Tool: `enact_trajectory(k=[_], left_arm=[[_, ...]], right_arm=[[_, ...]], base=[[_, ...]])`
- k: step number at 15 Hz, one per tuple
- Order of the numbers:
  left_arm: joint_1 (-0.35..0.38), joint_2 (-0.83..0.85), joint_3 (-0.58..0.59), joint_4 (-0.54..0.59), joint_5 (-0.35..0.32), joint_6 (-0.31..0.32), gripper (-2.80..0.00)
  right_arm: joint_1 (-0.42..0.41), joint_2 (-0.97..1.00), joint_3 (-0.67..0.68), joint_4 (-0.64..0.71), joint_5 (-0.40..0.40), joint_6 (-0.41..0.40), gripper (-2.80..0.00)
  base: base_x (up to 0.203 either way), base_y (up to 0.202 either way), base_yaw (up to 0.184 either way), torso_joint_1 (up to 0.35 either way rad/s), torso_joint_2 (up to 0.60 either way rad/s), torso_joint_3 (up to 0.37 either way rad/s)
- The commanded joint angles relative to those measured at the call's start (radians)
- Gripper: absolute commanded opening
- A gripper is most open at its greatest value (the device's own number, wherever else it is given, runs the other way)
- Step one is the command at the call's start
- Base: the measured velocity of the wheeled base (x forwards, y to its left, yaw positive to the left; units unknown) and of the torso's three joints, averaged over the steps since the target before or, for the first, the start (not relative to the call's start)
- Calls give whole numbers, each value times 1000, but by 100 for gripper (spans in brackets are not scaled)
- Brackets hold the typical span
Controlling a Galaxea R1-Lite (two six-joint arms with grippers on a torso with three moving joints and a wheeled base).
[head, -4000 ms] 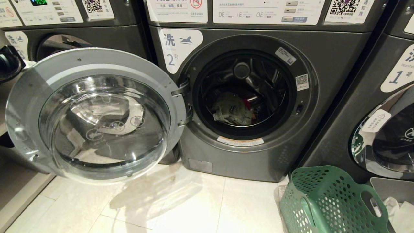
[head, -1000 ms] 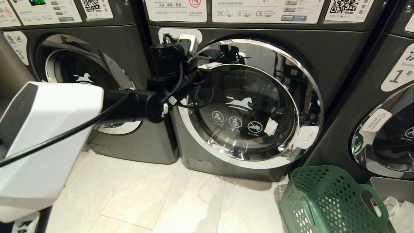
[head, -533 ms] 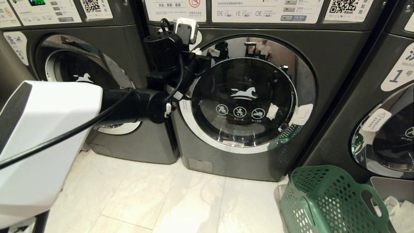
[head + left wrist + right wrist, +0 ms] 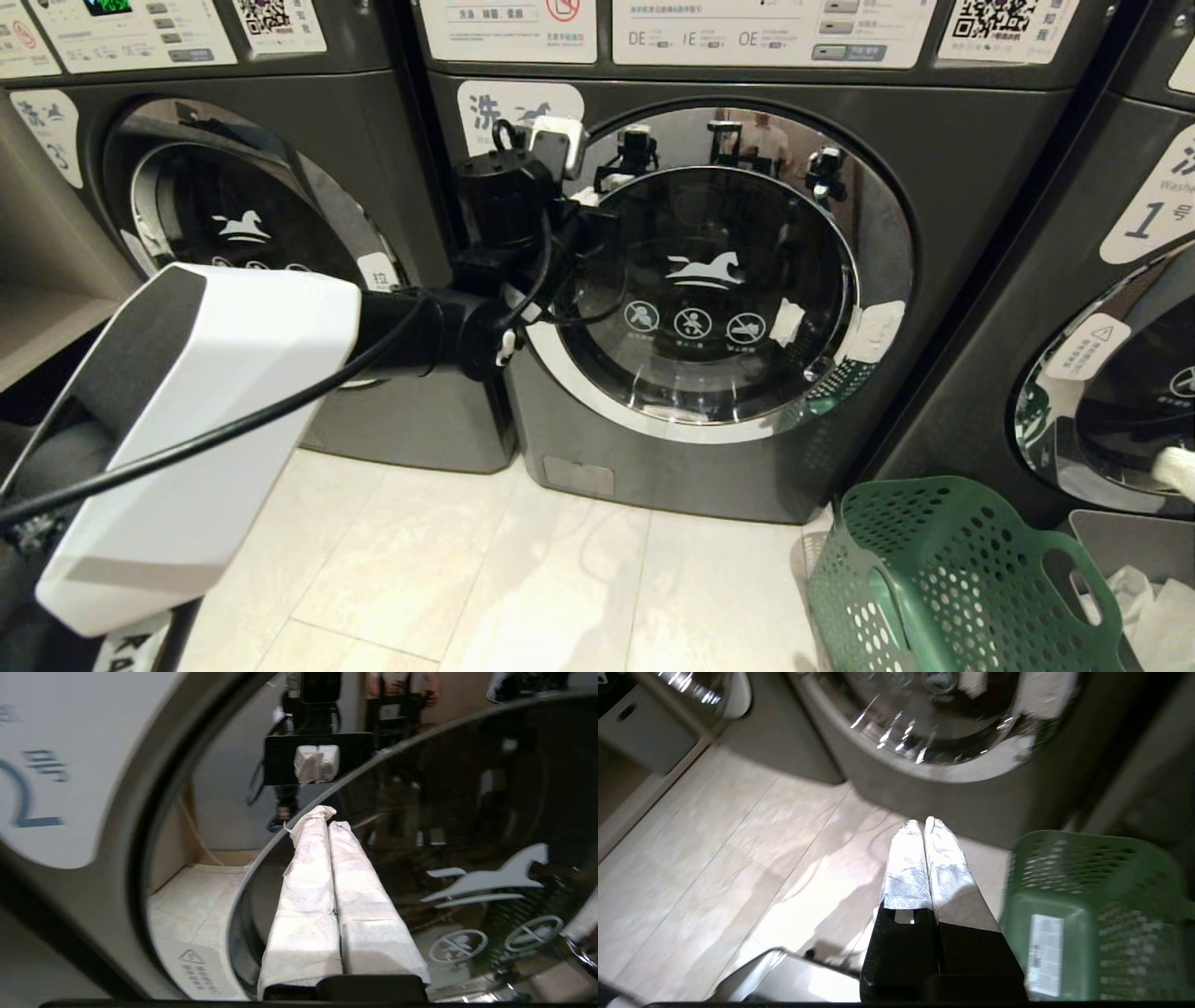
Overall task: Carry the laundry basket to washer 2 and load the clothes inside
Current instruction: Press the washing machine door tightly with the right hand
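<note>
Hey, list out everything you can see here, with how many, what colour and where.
Washers: three, dark grey, in a row; washer 2 in the middle, washer 1 to its right, a third to its left.
Washer 2 door: one, chrome-rimmed dark glass, closed.
Laundry basket: one, green, perforated, on the floor right of washer 2.
White cloth: some, beside the basket at the right edge.
Floor: pale tiles.
Left gripper: shut, fingers white-wrapped, at washer 2's door, upper left.
Right gripper: shut, fingers white-wrapped, over the floor beside the basket.
</note>
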Motion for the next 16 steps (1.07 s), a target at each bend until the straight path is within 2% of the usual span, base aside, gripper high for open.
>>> enact_trajectory(k=[1, 4, 5, 8, 9, 11, 14, 16], left_arm=[[-2, 6, 1, -7, -18, 1, -280], [-8, -63, 2, 5, 2, 2, -280], [-9, -91, 2, 22, 34, 2, -280], [-10, -192, 5, 86, 123, 2, -280], [-9, -244, 13, 121, 152, 2, -280], [-4, -341, 57, 184, 194, 1, -280], [18, -486, 271, 214, 219, 2, -280], [26, -581, 427, 219, 260, 3, -280]], right_arm=[[22, 507, -72, -137, 79, -14, -280], [33, 831, -118, -328, 115, -77, -280], [33, 920, -130, -413, 118, -91, -280], [12, 1134, -168, -775, 46, -114, -280], [-11, 1160, -173, -849, 25, -119, -280], [-50, 1115, -176, -825, 12, -123, -280], [-120, 1021, -191, -775, 1, -129, -280], [-132, 1028, -234, -776, -1, -126, -280]], base=[[0, 0, 0, 0, 0, 0], [0, 0, 0, 0, 0, 0], [0, 0, 0, 0, 0, 0], [0, 0, 0, 0, 0, 0], [0, 0, 0, 0, 0, 0], [0, 0, 0, 0, 0, 0], [0, 0, 0, 0, 0, 0], [0, 0, 0, 0, 0, 0]])
